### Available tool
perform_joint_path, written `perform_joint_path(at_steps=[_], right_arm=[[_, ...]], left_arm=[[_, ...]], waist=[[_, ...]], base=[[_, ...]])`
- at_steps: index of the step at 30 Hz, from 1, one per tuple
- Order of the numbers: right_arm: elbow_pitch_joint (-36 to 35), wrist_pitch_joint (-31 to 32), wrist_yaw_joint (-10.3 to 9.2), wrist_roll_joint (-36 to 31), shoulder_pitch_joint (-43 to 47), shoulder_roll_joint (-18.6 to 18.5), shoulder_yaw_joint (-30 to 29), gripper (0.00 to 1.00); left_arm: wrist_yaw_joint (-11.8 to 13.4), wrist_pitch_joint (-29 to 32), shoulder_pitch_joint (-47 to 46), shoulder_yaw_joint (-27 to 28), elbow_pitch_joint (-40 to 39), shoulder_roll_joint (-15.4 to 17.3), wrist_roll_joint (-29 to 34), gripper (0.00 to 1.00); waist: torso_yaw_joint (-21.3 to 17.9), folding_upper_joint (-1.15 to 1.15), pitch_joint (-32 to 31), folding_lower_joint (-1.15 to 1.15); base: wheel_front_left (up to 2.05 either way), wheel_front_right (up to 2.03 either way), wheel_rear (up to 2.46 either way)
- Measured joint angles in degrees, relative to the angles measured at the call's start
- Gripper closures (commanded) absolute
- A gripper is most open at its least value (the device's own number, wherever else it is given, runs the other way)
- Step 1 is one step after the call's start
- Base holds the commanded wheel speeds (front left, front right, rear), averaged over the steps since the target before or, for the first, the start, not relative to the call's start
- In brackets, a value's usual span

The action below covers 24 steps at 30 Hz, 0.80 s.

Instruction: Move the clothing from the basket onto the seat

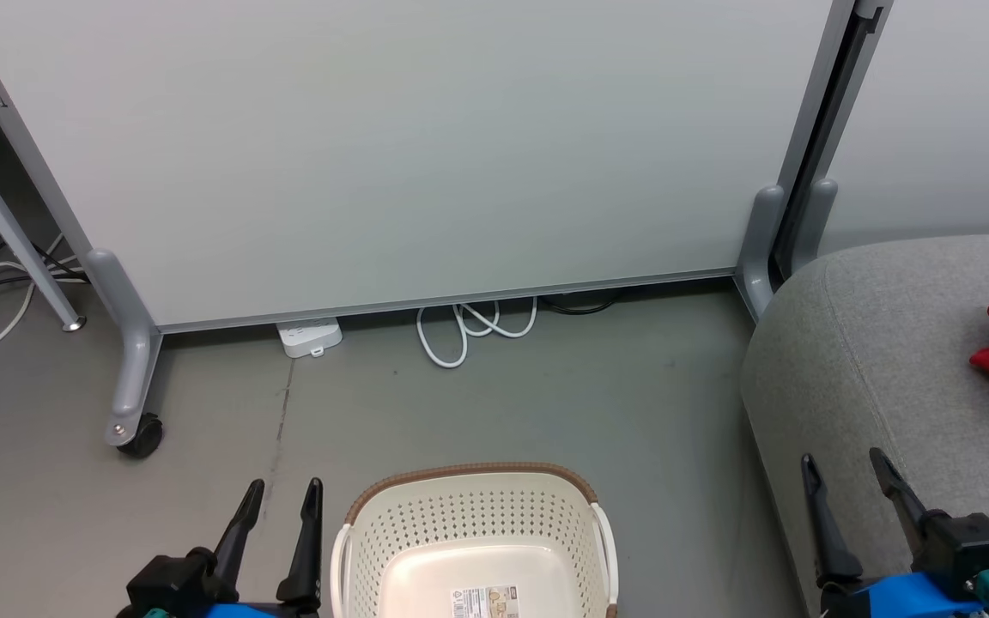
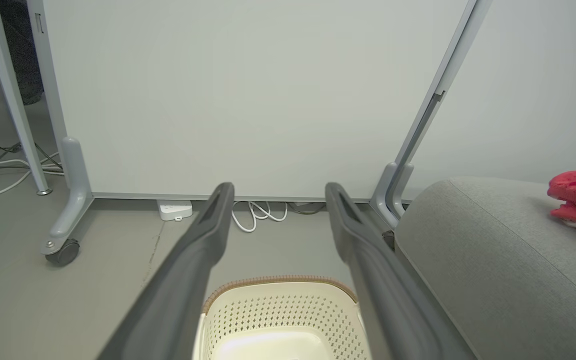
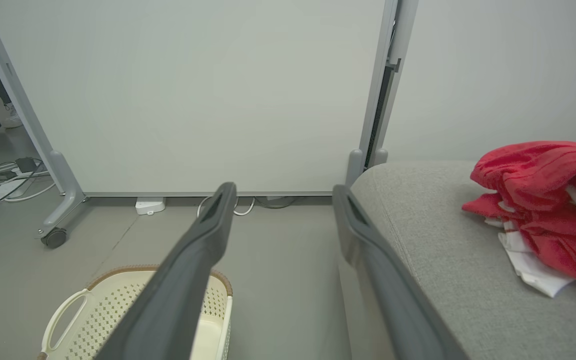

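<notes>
Here the basket shows a bare floor and a label sticker; the clothing lies heaped on the seat. Left pincer and right pincer both gape, holding nothing.

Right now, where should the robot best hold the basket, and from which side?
Probably its white left handle, reached from above by the open left gripper beside it: this thin loop stands off the basket wall, so the fingers can close around it.
</notes>
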Motion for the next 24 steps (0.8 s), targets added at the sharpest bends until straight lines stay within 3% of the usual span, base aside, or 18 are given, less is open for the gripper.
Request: perform_joint_path(at_steps=[1, 12, 24], right_arm=[[0.1, 0.0, 0.00, 0.1, 0.0, 0.0, 0.0, 1.00], [6.2, 0.2, 0.03, 0.3, 0.3, 0.4, 0.1, 1.00], [8.0, 1.2, 0.03, 14.2, -0.4, 0.4, -0.1, 1.00]], left_arm=[[0.0, 0.0, 0.0, -0.2, 0.0, 0.1, -0.1, 1.00], [0.1, 0.4, 3.1, -0.2, 5.0, -1.0, -0.6, 1.00], [0.1, 3.7, 3.5, 1.8, 3.9, -1.0, -12.0, 1.00]], waist=[[-0.1, 0.00, 0.0, 0.00], [-0.1, 0.00, 0.0, 0.00], [-0.4, 0.00, 0.2, 0.01]], base=[[0.00, 0.00, 0.00], [0.00, 0.00, 0.00], [0.00, 0.00, 0.00]])
